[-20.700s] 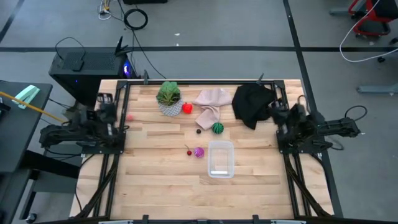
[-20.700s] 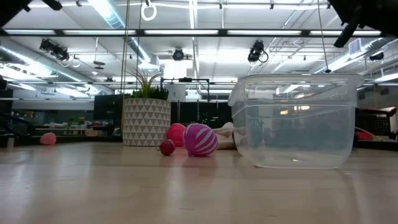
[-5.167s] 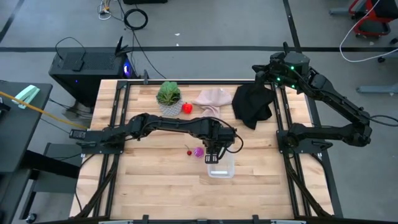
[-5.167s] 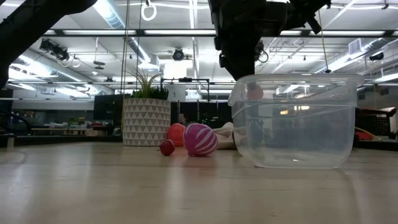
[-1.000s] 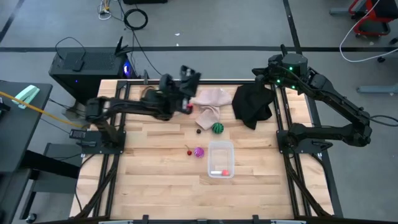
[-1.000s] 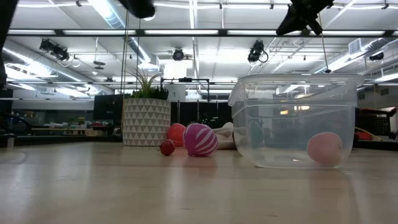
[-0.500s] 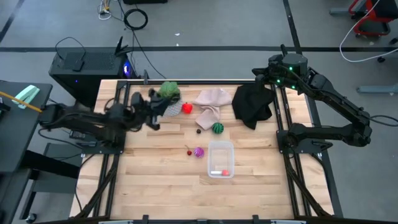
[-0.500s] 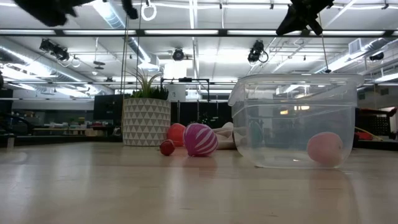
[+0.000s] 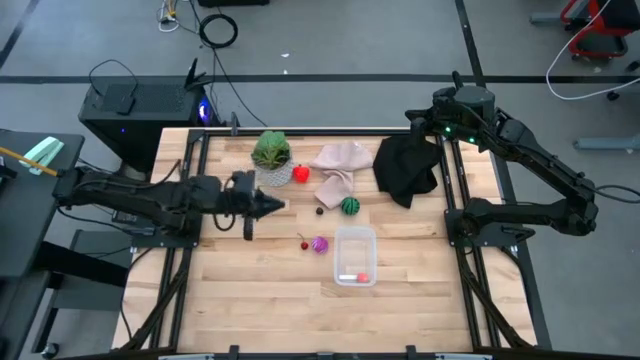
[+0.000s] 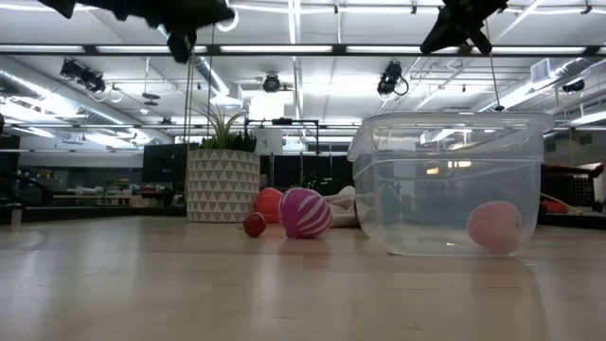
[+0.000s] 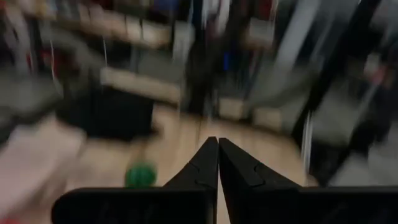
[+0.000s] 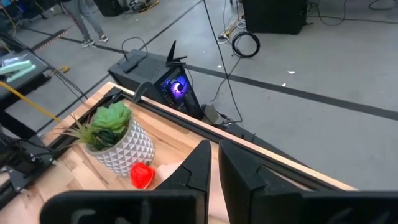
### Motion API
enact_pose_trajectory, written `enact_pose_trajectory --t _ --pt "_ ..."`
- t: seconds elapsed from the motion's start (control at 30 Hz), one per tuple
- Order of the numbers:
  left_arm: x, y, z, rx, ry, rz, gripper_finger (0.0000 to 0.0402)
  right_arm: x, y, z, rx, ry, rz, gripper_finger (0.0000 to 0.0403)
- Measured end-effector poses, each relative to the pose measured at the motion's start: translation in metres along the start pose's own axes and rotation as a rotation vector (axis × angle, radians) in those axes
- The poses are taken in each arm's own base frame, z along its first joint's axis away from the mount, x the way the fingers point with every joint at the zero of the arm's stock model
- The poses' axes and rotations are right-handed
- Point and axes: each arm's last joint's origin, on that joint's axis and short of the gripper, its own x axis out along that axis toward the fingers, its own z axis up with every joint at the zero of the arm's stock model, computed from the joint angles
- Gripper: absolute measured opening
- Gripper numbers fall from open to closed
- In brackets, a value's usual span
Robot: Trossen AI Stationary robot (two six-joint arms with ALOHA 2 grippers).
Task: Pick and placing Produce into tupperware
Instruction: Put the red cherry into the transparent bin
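Tupperware (image 9: 355, 256) resting on the table (image 9: 260, 300), right of centre toward the near edge; inside it a pale pink ball (image 10: 494, 226), partly veiled by the clear wall in the low view. Purple striped ball (image 9: 320, 244) and small dark-red piece (image 9: 304, 243) just beside the container's left far corner, outside it. Green round piece (image 9: 349, 206) and a tiny dark one (image 9: 319, 210) nearer the far edge, next to the beige cloth (image 9: 338, 162). Red piece (image 9: 300, 173) touching or nearly touching the white plant pot (image 9: 272, 172); contact unclear. Left end effector (image 9: 272, 206) closed, empty, raised over the table's left half; blurred in its wrist view. Right end effector (image 12: 212, 163) closed, empty, raised over the far right corner above the black cloth (image 9: 406, 168); tips visible in the high view.
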Motion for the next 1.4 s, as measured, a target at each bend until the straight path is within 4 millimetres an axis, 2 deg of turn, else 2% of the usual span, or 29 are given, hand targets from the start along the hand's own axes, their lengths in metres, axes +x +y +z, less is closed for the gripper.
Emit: enact_pose_trajectory --t 0.13,0.23,0.53,0.73,0.93,1.13,1.27,1.4 --pt "-0.002 0.006 -0.021 0.118 0.254 0.026 0.0017 0.000 0.000 0.000 0.042 0.000 0.000 0.0038" --pt "-0.004 0.010 -0.030 0.205 0.364 0.040 0.0022 0.000 0.000 0.000 0.064 0.000 0.000 0.0038" --pt "0.011 0.001 -0.052 0.597 0.482 -0.102 0.0018 0.000 0.000 0.000 0.062 0.000 0.000 0.0038" --pt "0.028 -0.011 -0.072 0.671 0.543 -0.182 0.0020 0.000 0.000 0.000 0.019 0.001 0.000 0.0038" --pt "0.072 -0.023 -0.052 0.705 0.559 -0.142 0.0023 0.000 0.001 -0.001 -0.029 0.020 0.040 0.0038" --pt "0.120 -0.011 -0.046 0.768 0.762 -0.107 0.0019 0.000 0.001 -0.004 -0.070 0.062 0.072 0.0038" --pt "0.133 -0.003 -0.047 0.820 0.953 -0.127 0.0021 0.000 0.001 -0.005 -0.064 0.071 0.069 0.0038" --pt "0.132 0.001 -0.049 0.871 1.058 -0.178 0.0013 0.000 0.001 -0.005 -0.052 0.073 0.069 0.0038"
